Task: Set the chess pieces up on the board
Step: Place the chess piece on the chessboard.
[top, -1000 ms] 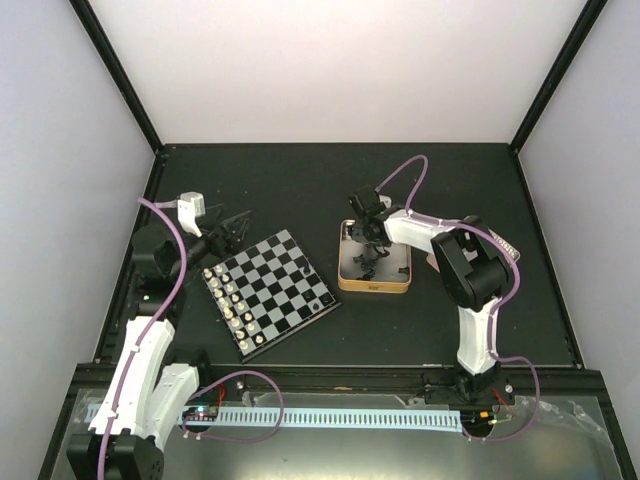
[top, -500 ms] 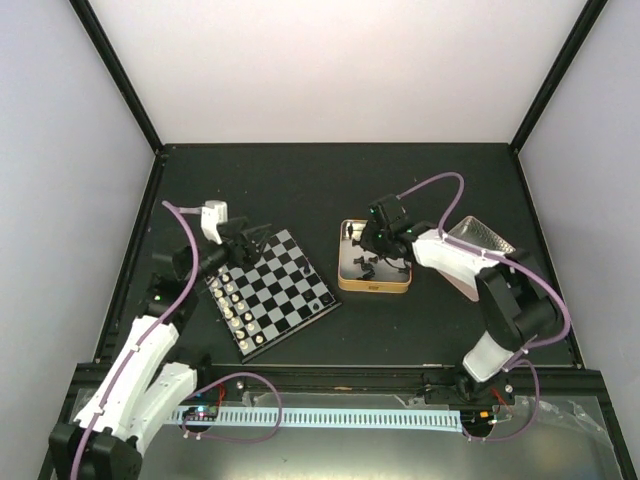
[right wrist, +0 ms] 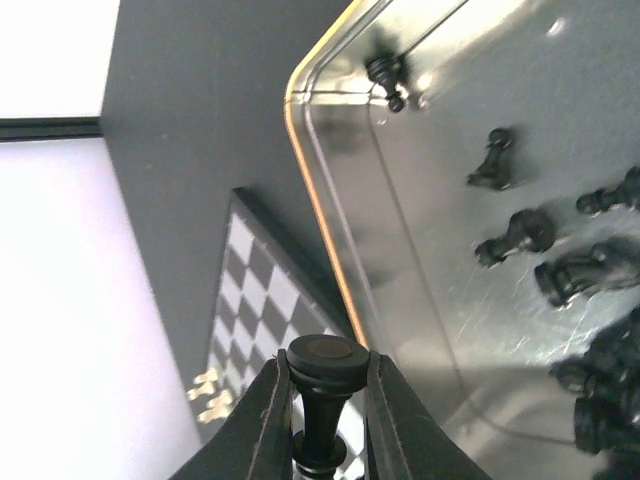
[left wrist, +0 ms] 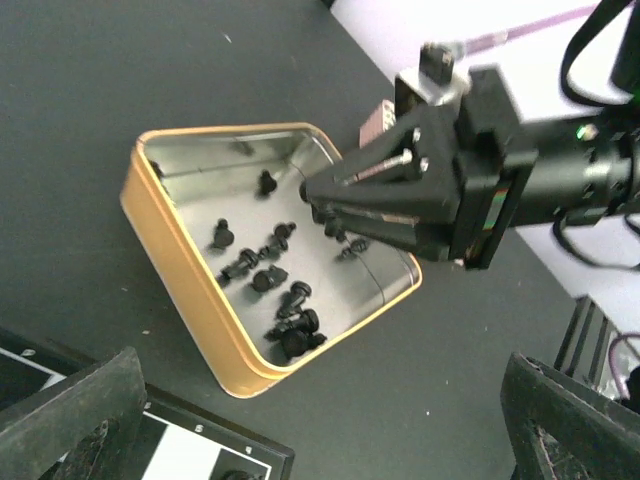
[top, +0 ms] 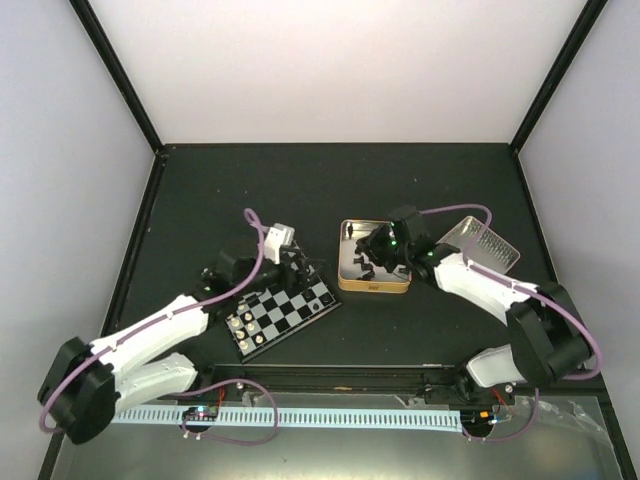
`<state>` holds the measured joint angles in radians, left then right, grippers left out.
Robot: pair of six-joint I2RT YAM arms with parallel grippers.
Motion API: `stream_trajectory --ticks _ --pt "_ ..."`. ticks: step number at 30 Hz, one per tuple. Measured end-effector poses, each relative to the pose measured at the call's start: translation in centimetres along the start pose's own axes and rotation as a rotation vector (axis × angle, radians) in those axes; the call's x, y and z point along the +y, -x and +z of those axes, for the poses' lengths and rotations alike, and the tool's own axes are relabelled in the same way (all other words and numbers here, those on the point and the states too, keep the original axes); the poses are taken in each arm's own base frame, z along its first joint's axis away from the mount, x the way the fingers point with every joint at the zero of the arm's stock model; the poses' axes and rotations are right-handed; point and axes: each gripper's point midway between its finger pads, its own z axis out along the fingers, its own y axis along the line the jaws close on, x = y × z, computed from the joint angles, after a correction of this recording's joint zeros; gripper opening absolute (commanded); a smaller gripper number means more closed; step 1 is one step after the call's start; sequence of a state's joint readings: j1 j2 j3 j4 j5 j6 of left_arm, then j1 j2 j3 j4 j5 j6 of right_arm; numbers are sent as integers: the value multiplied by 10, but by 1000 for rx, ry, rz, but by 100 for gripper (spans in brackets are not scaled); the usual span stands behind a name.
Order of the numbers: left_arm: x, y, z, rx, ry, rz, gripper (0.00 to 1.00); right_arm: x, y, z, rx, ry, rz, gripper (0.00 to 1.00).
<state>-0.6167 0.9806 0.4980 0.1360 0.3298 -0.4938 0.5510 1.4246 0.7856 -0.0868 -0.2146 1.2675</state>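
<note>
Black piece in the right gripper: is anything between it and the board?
Yes. The left arm lies across the board, its open left gripper hanging at the board edge facing the tin, directly between the black piece and its squares.

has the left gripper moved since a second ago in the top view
Yes. The left gripper has swung right, from beside the far left edge of the small black and grey chessboard to over it, nearer the gold-rimmed tin.

Probably a robot test cell: white panels (top: pixel 340 70) and black framing (top: pixel 118 75) enclose a black table (top: pixel 250 180).
</note>
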Motion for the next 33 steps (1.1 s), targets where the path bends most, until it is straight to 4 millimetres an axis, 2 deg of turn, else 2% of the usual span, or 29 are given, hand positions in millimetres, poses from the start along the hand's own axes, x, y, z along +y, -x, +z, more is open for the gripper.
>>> stream_trajectory --ticks 4,8,12,19,24,29,33 --pt "-14 -15 25 56 -19 41 85 14 -5 -14 26 88 99 13" --pt "-32 -10 44 47 -44 86 68 26 -10 -29 46 164 173 13" --pt "-47 -5 56 15 -69 113 57 32 -15 -39 69 214 233 13" --pt "-55 -7 79 24 -74 130 52 31 -22 -47 101 250 328 14" --pt "-60 -1 82 13 -84 144 42 39 -21 -55 109 282 344 14" --pt "-67 7 86 5 -103 166 38 44 -26 -59 140 299 335 15" --pt "-69 5 90 18 -117 179 33 46 -31 -64 163 313 329 15"
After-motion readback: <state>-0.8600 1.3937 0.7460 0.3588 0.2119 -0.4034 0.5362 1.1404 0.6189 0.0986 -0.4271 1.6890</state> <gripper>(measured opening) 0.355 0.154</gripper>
